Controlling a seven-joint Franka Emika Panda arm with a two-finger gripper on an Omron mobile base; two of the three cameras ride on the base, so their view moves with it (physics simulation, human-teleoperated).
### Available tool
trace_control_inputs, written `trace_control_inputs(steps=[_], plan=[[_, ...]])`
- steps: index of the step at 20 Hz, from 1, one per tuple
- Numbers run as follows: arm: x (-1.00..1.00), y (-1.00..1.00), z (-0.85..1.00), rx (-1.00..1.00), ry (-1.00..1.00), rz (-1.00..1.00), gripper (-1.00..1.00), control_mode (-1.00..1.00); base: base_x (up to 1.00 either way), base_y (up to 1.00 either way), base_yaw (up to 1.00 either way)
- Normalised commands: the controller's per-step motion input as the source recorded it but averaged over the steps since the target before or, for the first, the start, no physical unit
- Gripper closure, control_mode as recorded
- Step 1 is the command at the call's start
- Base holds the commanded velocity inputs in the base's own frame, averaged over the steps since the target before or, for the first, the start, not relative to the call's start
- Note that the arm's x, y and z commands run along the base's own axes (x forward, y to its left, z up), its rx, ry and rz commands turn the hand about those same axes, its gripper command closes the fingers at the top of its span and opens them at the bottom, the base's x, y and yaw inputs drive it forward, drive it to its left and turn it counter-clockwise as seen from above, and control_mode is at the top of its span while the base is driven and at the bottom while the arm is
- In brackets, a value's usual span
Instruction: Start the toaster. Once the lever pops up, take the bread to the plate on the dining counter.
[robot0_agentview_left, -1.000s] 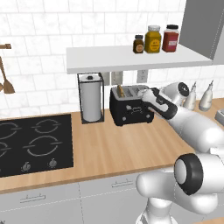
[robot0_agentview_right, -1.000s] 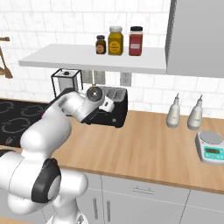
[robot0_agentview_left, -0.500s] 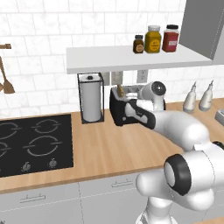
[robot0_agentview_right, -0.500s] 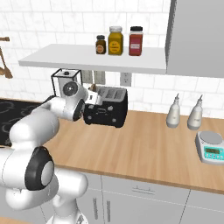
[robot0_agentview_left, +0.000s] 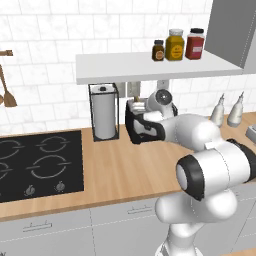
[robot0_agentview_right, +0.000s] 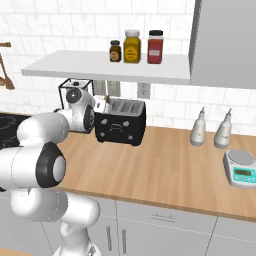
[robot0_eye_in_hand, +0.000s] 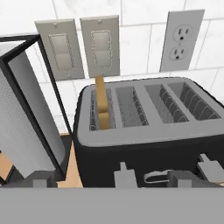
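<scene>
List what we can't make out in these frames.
- Gripper: in the left base view the arm's own hand covers its tips, and the grey band cuts the hand view's bottom.
- Toaster front and levers: cut off in the hand view; arm covers most of it in the left base view.
- Bread: lower part sunk in the leftmost slot.

Arm is covering most of the toaster (robot0_agentview_left: 136, 131) in left base view; only its left end is showing. Bread (robot0_eye_in_hand: 102, 105) ahead of gripper is sitting half sunk in the slot, lower part hidden. Toaster front below gripper is getting cut off in hand view, knobs too partial to tell.
</scene>
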Motion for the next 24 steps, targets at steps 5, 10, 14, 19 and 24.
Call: trace_control_inputs(steps=[5, 10, 14, 19, 24], plan=[[0.53, 0.13, 0.0, 0.0, 0.0, 0.0, -1.0, -1.0, 0.0, 0.0, 0.0], [0.47, 0.0, -0.1, 0.0, 0.02, 0.0, -1.0, -1.0, 0.0, 0.0, 0.0], [0.34, 0.0, -0.11, 0.0, 0.0, 0.0, -1.0, -1.0, 0.0, 0.0, 0.0], [0.29, 0.0, -0.13, 0.0, 0.0, 0.0, -1.0, -1.0, 0.0, 0.0, 0.0], [0.28, 0.0, -0.08, 0.0, 0.0, 0.0, -1.0, -1.0, 0.0, 0.0, 0.0]])
